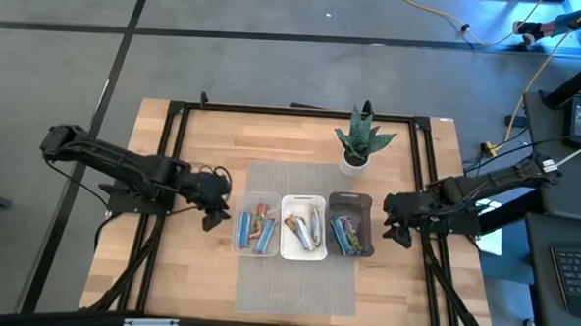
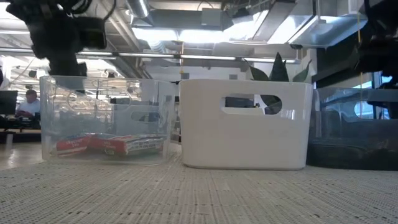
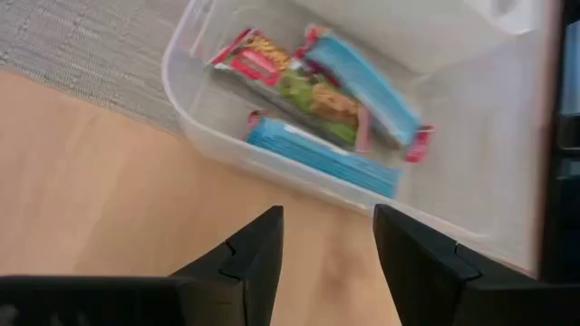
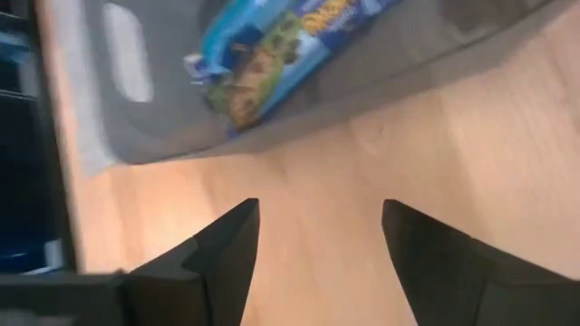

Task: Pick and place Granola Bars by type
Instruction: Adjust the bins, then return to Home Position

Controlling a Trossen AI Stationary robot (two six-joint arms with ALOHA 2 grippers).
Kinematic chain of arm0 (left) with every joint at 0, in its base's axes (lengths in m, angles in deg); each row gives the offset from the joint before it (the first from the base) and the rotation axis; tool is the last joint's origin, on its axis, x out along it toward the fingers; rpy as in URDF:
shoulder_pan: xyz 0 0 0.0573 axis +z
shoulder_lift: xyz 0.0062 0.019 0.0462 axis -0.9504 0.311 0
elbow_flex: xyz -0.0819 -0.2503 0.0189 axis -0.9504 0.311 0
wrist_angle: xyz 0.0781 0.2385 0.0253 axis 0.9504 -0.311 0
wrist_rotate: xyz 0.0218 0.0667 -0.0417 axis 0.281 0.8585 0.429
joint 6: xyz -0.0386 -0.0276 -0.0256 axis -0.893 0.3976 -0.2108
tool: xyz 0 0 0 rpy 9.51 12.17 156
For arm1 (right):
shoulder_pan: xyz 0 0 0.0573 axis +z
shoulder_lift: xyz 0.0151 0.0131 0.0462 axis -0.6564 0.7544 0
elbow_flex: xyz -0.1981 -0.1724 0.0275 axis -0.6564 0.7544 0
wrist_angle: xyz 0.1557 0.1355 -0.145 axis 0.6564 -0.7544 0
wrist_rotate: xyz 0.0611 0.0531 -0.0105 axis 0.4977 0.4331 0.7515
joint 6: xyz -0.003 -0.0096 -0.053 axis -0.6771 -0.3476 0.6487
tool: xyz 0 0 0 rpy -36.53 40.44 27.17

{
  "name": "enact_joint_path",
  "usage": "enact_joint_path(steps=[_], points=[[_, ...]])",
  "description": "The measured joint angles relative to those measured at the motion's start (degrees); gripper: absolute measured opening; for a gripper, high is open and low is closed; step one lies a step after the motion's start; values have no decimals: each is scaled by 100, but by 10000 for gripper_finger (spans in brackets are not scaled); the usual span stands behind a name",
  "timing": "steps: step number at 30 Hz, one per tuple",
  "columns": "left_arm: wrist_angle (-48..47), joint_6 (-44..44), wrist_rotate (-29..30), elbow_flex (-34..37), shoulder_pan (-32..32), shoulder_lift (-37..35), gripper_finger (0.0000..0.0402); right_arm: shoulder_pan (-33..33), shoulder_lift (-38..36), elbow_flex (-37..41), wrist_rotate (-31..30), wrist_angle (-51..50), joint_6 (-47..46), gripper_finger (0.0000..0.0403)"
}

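From above, we see three small bins in a row on a grey woven mat (image 1: pixel 295 281): a clear bin (image 1: pixel 256 229) on the left, a white bin (image 1: pixel 303 226) in the middle and a dark grey bin (image 1: pixel 350 226) on the right. Granola bars (image 1: pixel 260 227) lie in all three. The left gripper (image 1: pixel 213 215) hangs just beside the clear bin, the right gripper (image 1: pixel 398 231) just beside the dark grey one. A potted plant (image 1: pixel 361 142) stands behind the bins.

At table height, we see red-wrapped bars (image 2: pixel 109 144) lying flat on the clear bin's floor, with the white bin just beside it.

Past the left wrist, we find the fingers (image 3: pixel 256 261) spread apart and holding nothing, over bare wood next to the clear bin; inside lie two blue bars (image 3: pixel 323 159) and a red-and-green-printed one.

Past the right wrist, the fingers (image 4: pixel 227 249) likewise stand apart and empty above the wood, near the dark grey bin holding blue and green-printed bars (image 4: pixel 272 56).
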Motion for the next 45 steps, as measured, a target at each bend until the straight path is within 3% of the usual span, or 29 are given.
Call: enact_joint_path(steps=[10, 16, 24, 31, 38, 42, 45], points=[[646, -104, 242, -2, -82, 1345, 166, 0, 1288, 0, -400, 858, 839, 236], [1166, -21, 249, -2, -35, 1563, 163, 0, 1644, 0, -407, 1431, 1125, 236], [786, -155, 202, -2, 111, 1542, 162, 0, 1645, 0, -246, 1521, 1081, 236], [410, -190, 101, -4, 205, 867, 162, -2, 1303, -4, -71, 1045, 777, 236], [744, -165, 90, -28, 202, -332, 162, -2, 290, -258, -52, 1162, 775, 236], [2025, 345, 135, 26, 202, -1088, 162, 2, -401, -452, -41, 2278, 1453, 236], [3755, 1039, -373, 339, 204, -1463, 162, 38, -894, -364, 148, 3282, 2130, 236]])
